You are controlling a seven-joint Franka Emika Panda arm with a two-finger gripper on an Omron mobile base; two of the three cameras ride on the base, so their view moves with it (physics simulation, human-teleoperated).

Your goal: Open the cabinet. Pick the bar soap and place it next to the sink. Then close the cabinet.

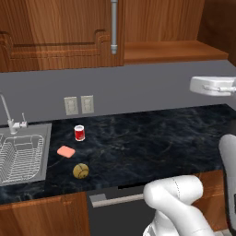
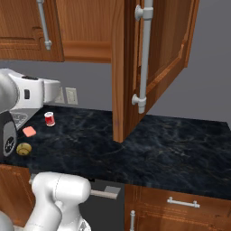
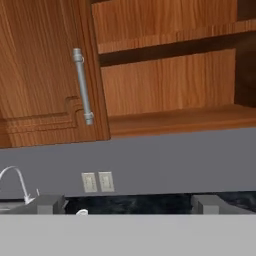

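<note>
- The cabinet (image 2: 149, 63) has its right door swung open, edge-on at centre frame in the right base view, with the long grey bar handle (image 2: 143, 56) facing the camera
- In the hand view the left door (image 3: 45, 70) is shut at upper left, and the open half at upper right shows bare wooden shelves (image 3: 175, 120)
- The bar soap (image 1: 66, 151) lies flat on the dark marble counter (image 1: 152, 143), at centre left of the left base view, just beside the sink's right rim and apart from it
- The sink (image 1: 23, 156) sits at the left edge of that frame, wire rack inside, thin faucet (image 1: 8, 115) at its back
- A red can (image 1: 79, 132) stands upright above and right of the soap; a yellow-brown ball (image 1: 80, 171) rests below and right of it, near the counter's front edge
- Two wall outlets (image 1: 79, 104) sit on the grey backsplash above the can
- The end effector (image 3: 127, 204) is released: its two grey fingertips stand well apart at the bottom of the hand view, nothing between them, pointed toward the backsplash under the cabinet
</note>
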